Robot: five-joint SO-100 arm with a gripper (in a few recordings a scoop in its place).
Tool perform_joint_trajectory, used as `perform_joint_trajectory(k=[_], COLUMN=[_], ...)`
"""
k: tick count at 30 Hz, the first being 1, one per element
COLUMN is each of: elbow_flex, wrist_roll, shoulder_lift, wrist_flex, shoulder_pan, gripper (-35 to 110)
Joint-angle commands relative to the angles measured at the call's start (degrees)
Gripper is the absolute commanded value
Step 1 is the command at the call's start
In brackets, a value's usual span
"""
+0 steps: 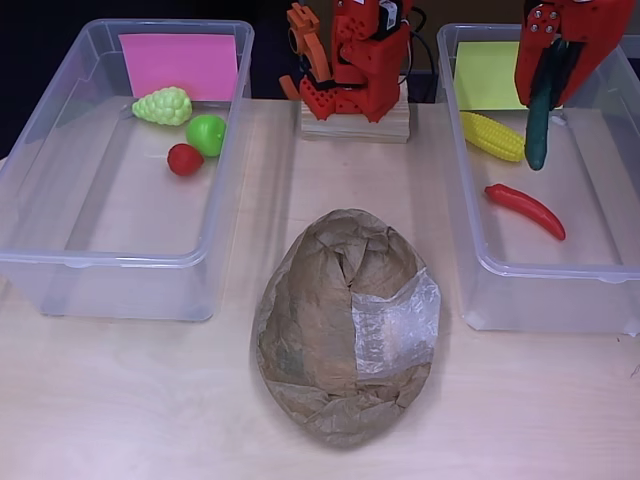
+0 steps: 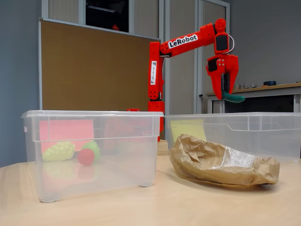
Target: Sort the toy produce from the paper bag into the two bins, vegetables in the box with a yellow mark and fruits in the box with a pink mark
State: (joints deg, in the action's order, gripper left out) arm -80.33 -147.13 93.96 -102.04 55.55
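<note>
The crumpled brown paper bag (image 1: 345, 325) (image 2: 218, 162) lies on the table between two clear bins. My red gripper (image 1: 545, 90) (image 2: 226, 89) hangs above the right bin (image 1: 470, 240) (image 2: 244, 129) with the yellow mark (image 1: 487, 75) (image 2: 187, 128), shut on a dark green cucumber-like vegetable (image 1: 538, 125) (image 2: 233, 98). That bin holds a corn cob (image 1: 491, 136) and a red chilli (image 1: 525, 210). The left bin (image 1: 60, 260) (image 2: 94, 155) with the pink mark (image 1: 178, 62) (image 2: 66, 132) holds pale green grapes (image 1: 163, 105) (image 2: 59, 151), a green fruit (image 1: 207, 134) (image 2: 92, 147) and a small red fruit (image 1: 185, 159) (image 2: 86, 157).
The arm's base (image 1: 355, 85) stands on a wooden block at the back of the table, between the bins. A brown board (image 2: 94, 70) stands behind the table. Bare light wood tabletop (image 1: 120, 400) runs along the front.
</note>
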Motion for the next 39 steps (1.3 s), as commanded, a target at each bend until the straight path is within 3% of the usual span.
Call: perform_joint_trajectory(k=[1, 12, 19, 25, 33, 39], elbow_flex=[-10.46, -42.01, -48.34, -46.23, -30.06, -14.68], wrist_roll=[-8.70, -11.07, -10.90, -9.14, 17.05, 38.41], shoulder_lift=[7.21, 18.19, 22.41, 21.97, 11.69, 4.22], wrist_flex=[6.24, 31.20, 34.19, 34.10, 31.90, 23.82], shoulder_pan=[5.10, 11.34, 11.87, 10.55, 0.18, -6.68], gripper=[2, 8, 31, 29, 0, 0])
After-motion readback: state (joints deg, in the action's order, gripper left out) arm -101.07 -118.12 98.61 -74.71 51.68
